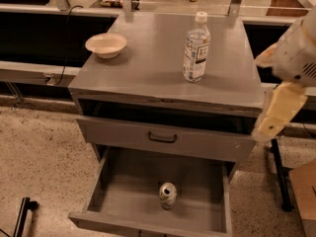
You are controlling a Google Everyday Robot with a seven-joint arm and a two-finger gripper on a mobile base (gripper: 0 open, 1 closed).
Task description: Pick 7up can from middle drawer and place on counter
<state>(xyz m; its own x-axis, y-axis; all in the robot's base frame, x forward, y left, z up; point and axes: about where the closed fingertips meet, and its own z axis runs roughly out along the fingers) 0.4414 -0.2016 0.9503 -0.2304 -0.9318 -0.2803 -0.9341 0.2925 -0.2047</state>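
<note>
You are barely starting: the can (168, 195) is sitting untouched in the open drawer (126, 191). Your gripper (279, 111) is hovering right of the counter (148, 65); it is fully open.

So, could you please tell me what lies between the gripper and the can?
In the camera view, the gripper, at the right, is parted from the can by the right end of the drawer front, then bare floor of the open drawer.
</note>
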